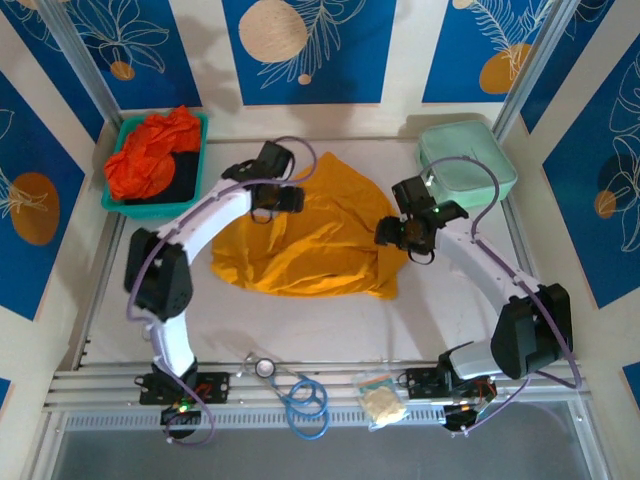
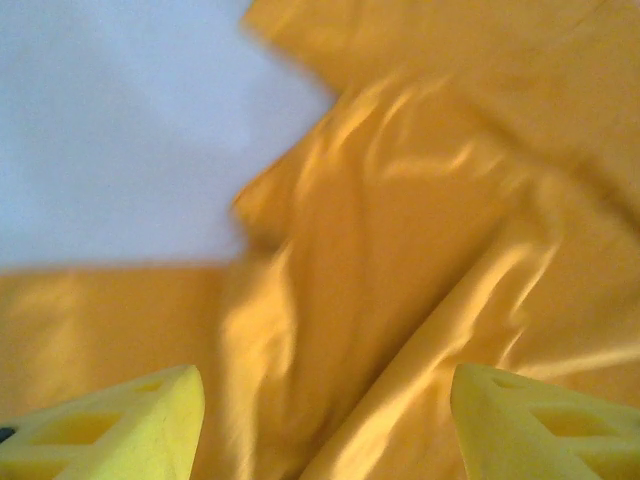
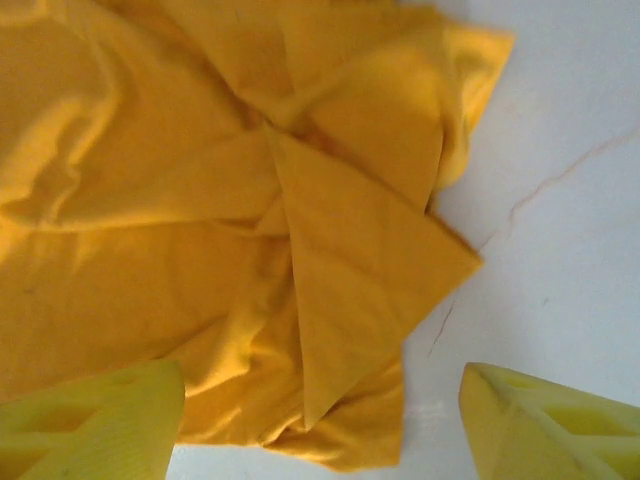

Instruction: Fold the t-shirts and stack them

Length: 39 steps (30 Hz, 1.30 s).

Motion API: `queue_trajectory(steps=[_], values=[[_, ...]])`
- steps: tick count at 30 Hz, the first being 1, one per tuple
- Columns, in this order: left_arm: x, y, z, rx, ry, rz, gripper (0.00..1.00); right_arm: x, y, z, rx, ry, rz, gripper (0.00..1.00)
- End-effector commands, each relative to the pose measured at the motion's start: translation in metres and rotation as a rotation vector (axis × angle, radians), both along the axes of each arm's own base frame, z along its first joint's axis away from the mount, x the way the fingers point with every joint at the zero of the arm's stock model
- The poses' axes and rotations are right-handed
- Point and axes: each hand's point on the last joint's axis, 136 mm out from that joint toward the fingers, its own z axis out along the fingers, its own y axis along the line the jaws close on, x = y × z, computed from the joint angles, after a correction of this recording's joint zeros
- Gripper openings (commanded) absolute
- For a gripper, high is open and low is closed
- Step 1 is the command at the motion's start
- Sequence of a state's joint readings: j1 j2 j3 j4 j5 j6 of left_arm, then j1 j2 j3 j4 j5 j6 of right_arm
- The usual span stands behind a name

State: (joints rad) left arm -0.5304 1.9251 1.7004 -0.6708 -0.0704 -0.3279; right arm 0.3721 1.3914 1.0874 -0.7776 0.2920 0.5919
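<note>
Fingertips (image 2: 110,430) of left hand (image 2: 325,435) closest to lens: wide apart, released, nothing between, cloth just beneath. Same on right hand (image 3: 320,430): parted, empty. Hangs over a folded-back triangular flap (image 3: 370,290) at the cloth's edge, bare desk (image 3: 560,200) alongside.

Mid-desk: yellow tee (image 1: 310,245), crumpled, not yet flat, not yet folded. Long axis roughly left to right across the desk, widest along the near hem. Far left: red tees (image 1: 150,160) heaped in tray (image 1: 203,150), well apart from both hands, unfolded by the look of them.

Key relation: left hand over the tee's far-left edge, right hand over its right edge. One hand per end, cloth between. Neither clearly nearer, each directly above its own edge. Tray closer to the left arm.

Judged step: spreading the yellow tee before a first fold; task barely begun. Likely needed next: both hands straight down to pinch opposite edges, then apart along the long axis. Risk: catching two layers at the flap on the right side, dragging a crease instead of clearing it.
</note>
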Motion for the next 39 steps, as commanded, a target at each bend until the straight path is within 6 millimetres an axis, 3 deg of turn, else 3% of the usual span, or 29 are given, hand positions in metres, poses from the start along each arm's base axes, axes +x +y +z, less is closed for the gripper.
queue_trajectory(steps=[1, 4, 9, 13, 19, 21, 23, 25, 26, 29, 32, 36, 39], values=[[0.020, -0.062, -0.016, -0.058, 0.012, -0.184, 0.66, -0.023, 0.011, -0.024, 0.110, 0.111, -0.062, 0.69], [0.042, -0.097, -0.048, -0.077, 0.057, -0.244, 0.47, -0.045, 0.005, -0.054, 0.099, 0.197, -0.107, 0.60], [0.067, -0.119, -0.103, -0.097, 0.125, -0.216, 0.43, -0.072, -0.007, -0.085, 0.059, 0.280, -0.152, 0.54], [0.082, -0.112, -0.130, -0.066, 0.129, -0.115, 0.43, -0.076, -0.010, -0.098, 0.041, 0.305, -0.164, 0.53], [0.093, -0.086, -0.154, -0.020, 0.146, 0.067, 0.41, -0.054, -0.007, -0.113, 0.016, 0.311, -0.167, 0.45], [0.093, -0.080, -0.159, -0.016, 0.161, 0.104, 0.40, -0.047, -0.005, -0.118, 0.005, 0.322, -0.167, 0.36], [0.093, -0.073, -0.165, -0.004, 0.172, 0.132, 0.39, -0.044, -0.004, -0.123, -0.001, 0.335, -0.178, 0.20], [0.092, -0.065, -0.170, 0.022, 0.180, 0.151, 0.39, -0.046, -0.011, -0.122, -0.023, 0.332, -0.209, 0.02], [0.091, -0.062, -0.171, 0.030, 0.183, 0.159, 0.39, -0.048, -0.016, -0.120, -0.038, 0.328, -0.227, 0.00], [0.090, -0.052, -0.176, 0.057, 0.192, 0.172, 0.39, -0.063, -0.039, -0.102, -0.089, 0.290, -0.307, 0.00], [0.089, -0.043, -0.180, 0.078, 0.201, 0.187, 0.38, -0.092, -0.062, -0.079, -0.115, 0.249, -0.402, 0.00], [0.090, -0.034, -0.181, 0.081, 0.206, 0.215, 0.37, -0.138, -0.071, -0.065, -0.099, 0.242, -0.448, 0.00], [0.092, -0.027, -0.181, 0.083, 0.204, 0.243, 0.37, -0.163, -0.063, -0.068, -0.050, 0.277, -0.451, 0.00]])
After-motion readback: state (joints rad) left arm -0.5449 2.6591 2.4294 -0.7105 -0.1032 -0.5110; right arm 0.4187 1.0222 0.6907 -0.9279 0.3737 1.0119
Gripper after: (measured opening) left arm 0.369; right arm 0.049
